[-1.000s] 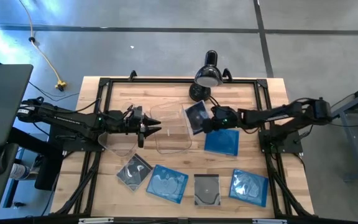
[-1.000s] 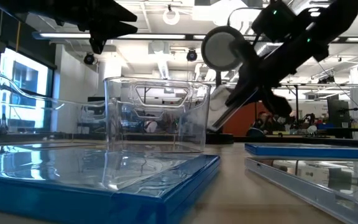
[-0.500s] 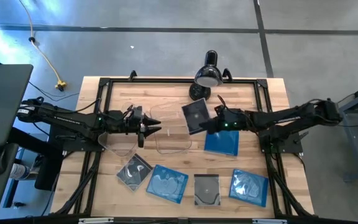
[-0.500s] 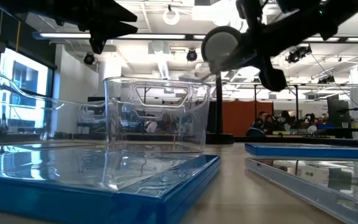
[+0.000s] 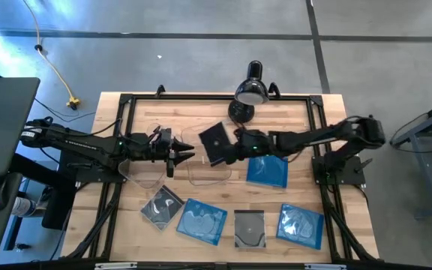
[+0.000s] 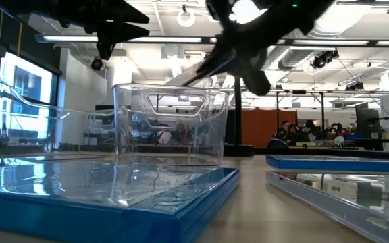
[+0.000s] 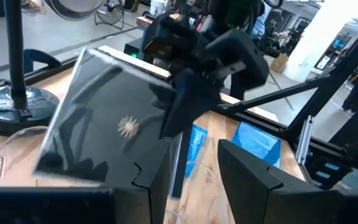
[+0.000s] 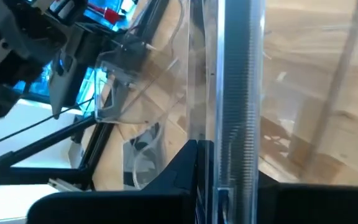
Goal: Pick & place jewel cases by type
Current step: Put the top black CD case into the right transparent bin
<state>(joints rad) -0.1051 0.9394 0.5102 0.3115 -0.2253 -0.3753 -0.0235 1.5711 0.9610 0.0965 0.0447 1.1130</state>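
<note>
Lying along the table's near edge are four jewel cases [image 5: 202,220], a fifth blue one [image 5: 267,171] behind them. Mid-table, the right gripper [image 5: 232,149] pinches a dark case [image 5: 216,141] above the clear bin [image 5: 207,159]; the left gripper [image 5: 184,155] hovers parted beside it.

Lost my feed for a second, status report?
Right gripper shut on dark jewel case, above clear bin. Left gripper open, waiting beside bin. Five cases on table. Nothing blocking.

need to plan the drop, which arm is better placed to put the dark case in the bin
The right. Its tool is shut on the dark case, held above the clear bin. The left tool hangs empty beside the bin.
</note>
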